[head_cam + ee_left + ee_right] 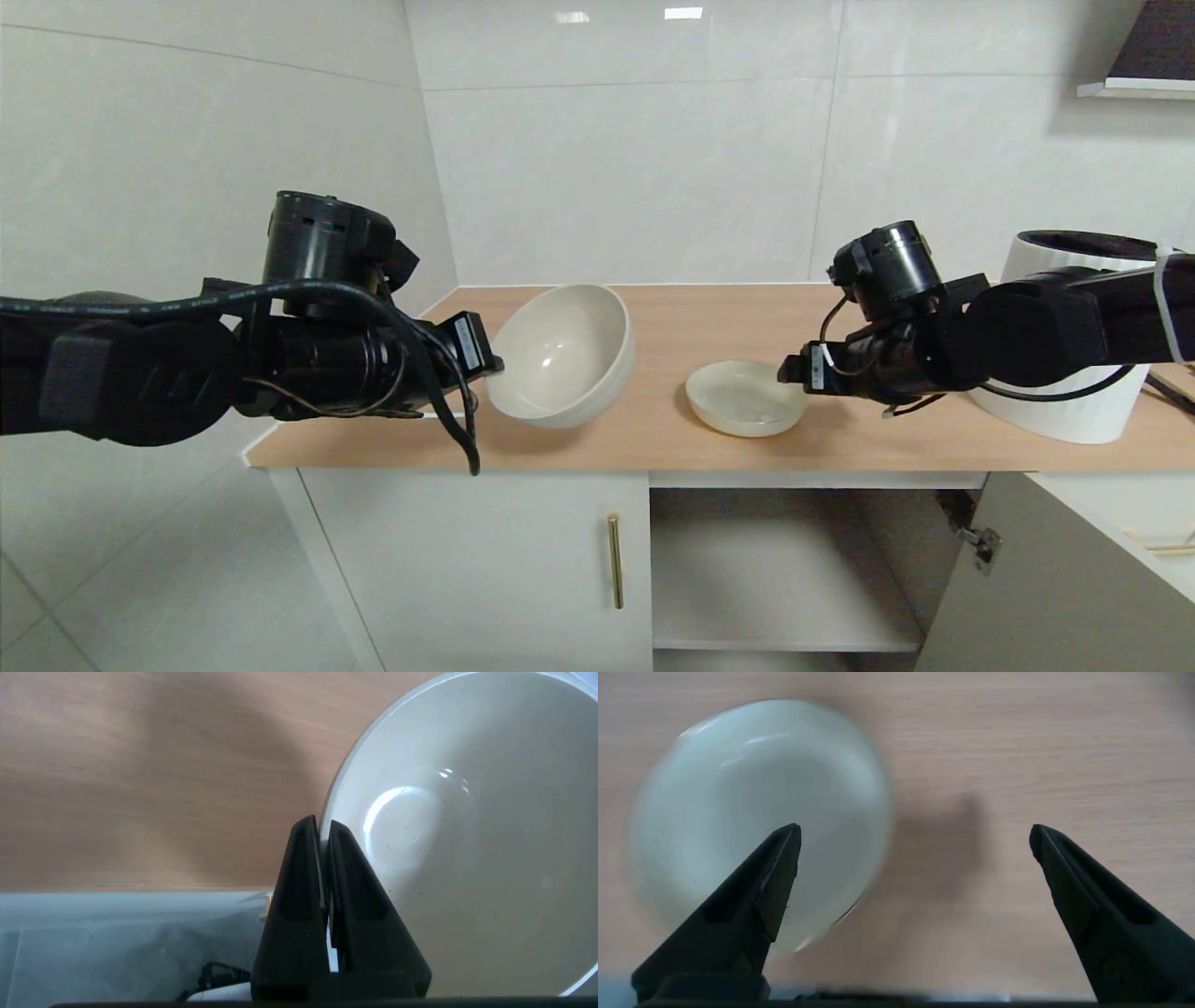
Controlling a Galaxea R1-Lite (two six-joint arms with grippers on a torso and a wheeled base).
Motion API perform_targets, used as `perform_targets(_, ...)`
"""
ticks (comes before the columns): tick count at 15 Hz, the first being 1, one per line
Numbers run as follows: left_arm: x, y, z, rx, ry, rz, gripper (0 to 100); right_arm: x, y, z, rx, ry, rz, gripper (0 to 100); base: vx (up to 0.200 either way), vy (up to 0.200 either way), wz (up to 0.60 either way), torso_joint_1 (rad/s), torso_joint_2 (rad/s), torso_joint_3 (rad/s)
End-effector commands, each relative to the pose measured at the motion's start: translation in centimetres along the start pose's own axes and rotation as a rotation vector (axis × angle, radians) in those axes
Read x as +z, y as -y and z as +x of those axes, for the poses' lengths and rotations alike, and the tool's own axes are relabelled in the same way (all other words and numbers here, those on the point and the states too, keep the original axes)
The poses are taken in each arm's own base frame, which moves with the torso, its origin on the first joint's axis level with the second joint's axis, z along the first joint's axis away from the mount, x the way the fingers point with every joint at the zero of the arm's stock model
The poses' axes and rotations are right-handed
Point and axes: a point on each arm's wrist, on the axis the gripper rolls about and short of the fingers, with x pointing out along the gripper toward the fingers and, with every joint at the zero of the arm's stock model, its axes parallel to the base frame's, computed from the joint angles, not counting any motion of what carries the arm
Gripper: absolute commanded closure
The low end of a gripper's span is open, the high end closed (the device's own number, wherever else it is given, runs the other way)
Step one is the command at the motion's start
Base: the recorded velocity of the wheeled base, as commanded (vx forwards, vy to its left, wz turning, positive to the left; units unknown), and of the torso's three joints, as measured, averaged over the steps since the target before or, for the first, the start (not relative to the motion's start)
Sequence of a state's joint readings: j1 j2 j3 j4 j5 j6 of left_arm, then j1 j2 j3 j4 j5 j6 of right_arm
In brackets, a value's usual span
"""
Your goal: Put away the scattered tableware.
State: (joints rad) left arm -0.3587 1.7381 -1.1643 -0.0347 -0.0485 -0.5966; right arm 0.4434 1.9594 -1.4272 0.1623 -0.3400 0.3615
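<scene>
Glazed ceramic, we judge: both pieces are stiff, slick and chip-prone, so the rims are where we take hold. Our left gripper (325,854) is pinching the rim of the large bowl (560,359), one finger inside and one outside. The bowl stands tipped on the wooden counter (709,317), its mouth turned toward nine o'clock. It looks heavy for an edge grip and may swing. At three o'clock from it the shallow dish (745,397) lies flat, with our right gripper (915,840) spread wide over its three o'clock edge. The open cabinet (784,560) is at six o'clock.
</scene>
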Motion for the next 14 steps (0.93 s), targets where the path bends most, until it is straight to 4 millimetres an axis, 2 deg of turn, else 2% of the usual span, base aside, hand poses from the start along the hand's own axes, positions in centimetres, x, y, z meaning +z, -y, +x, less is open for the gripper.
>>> perform_targets(1,0.2,0.2,-0.6,-0.01,0.014,0.004,100,-0.7,-0.3,1.7,-0.015,-0.031,-0.01,0,0.0,0.0,0.0,0.0,0.0,0.0)
perform_targets(6,0.1,0.1,-0.6,-0.007,0.009,0.004,100,-1.2,-0.6,2.7,-0.022,-0.048,-0.004,0,0.0,0.0,0.0,0.0,0.0,0.0)
perform_targets(7,0.1,0.1,-0.6,-0.007,0.009,0.004,100,-1.1,-0.6,2.7,-0.02,-0.047,-0.004,100,0.0,0.0,0.0,0.0,0.0,0.0)
perform_targets(14,0.1,0.1,-0.6,-0.008,0.01,0.005,100,-0.9,-0.7,2.3,0.008,-0.047,0.015,100,0.0,0.0,0.0,0.0,0.0,0.0)
